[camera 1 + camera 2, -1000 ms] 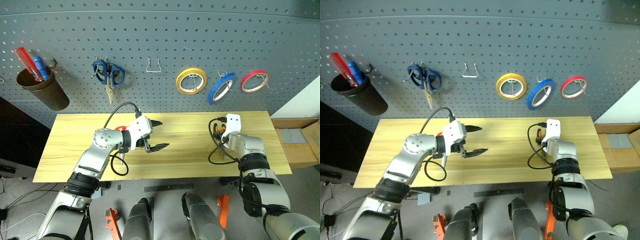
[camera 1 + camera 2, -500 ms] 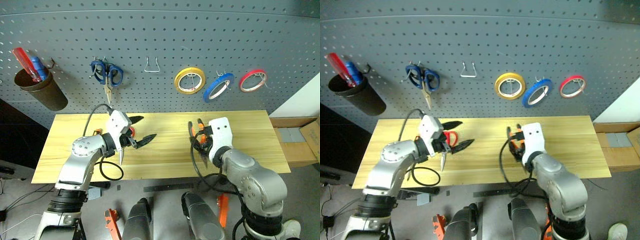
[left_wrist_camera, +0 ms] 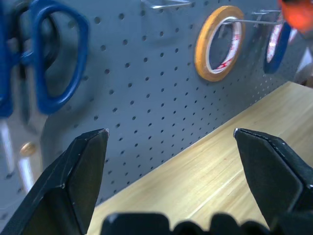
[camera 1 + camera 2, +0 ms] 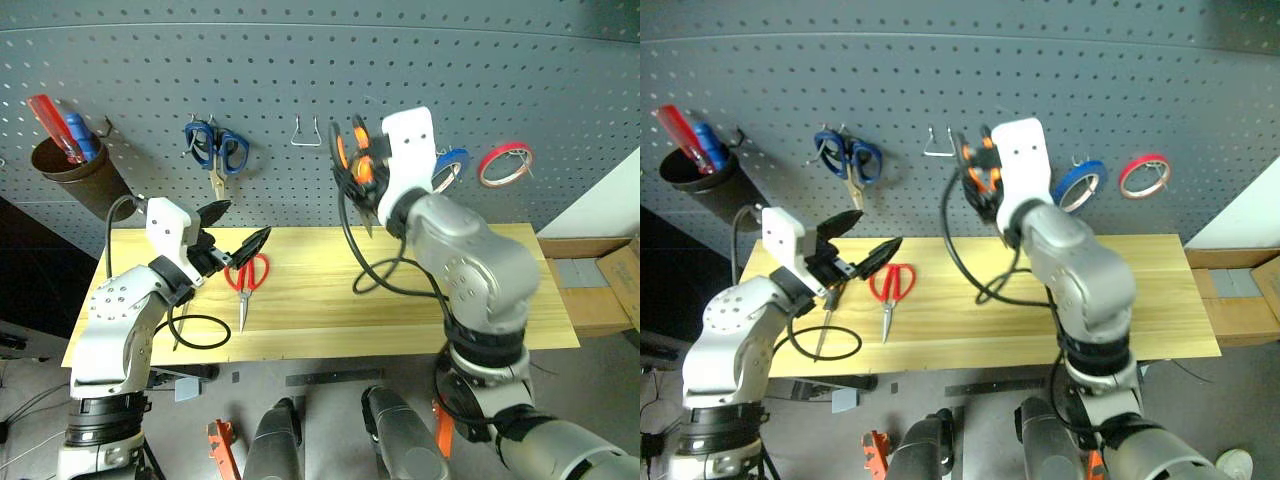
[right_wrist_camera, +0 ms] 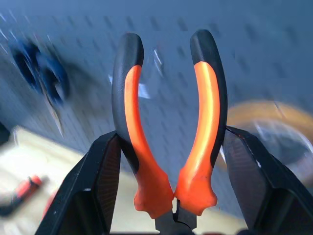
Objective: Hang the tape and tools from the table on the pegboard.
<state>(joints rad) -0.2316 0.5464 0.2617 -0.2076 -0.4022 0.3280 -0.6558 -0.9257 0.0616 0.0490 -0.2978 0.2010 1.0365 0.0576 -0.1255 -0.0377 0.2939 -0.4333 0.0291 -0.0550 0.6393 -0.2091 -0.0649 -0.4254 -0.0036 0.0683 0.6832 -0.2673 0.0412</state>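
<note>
1. The right gripper (image 5: pixel 168 161) pinches the pliers (image 5: pixel 168 132) between its 2 black fingers (image 5: pixel 93 191), low on the orange-and-black handles near the pivot. The handles rise free above the grip and splay apart.
2. From the head views, the pliers (image 4: pixel 355 160) are lifted in front of the pegboard (image 4: pixel 320 60), close to the bare wire hook (image 4: pixel 306 131) and beside the yellow tape ring (image 3: pixel 218 44).
3. The left gripper (image 4: pixel 232 228) hangs over the left part of the table (image 4: pixel 400 310) with its jaws spread wide and nothing between them.
4. The red-handled scissors (image 4: pixel 244 280) lie flat on the table just beside the left gripper, blades pointing toward the front edge. The screwdriver (image 4: pixel 824 320) lies nearby, partly behind the left arm's cable.
5. The blue tape (image 4: pixel 450 160) already hangs on the pegboard, partly hidden by the right hand, next to the red tape ring (image 4: pixel 505 162).
6. Handling, as a judgement: the pliers are stiff metal, fairly heavy for their size, and the rubbery handles give good friction. A hold near the pivot leaves the handle gap open to slip over a hook.
7. The scissors look light and rigid but lie flat, so the likely hold is across the pivot or 1 handle loop.
8. The screwdriver is slim and may roll; the handle is the safer place to grasp.
</note>
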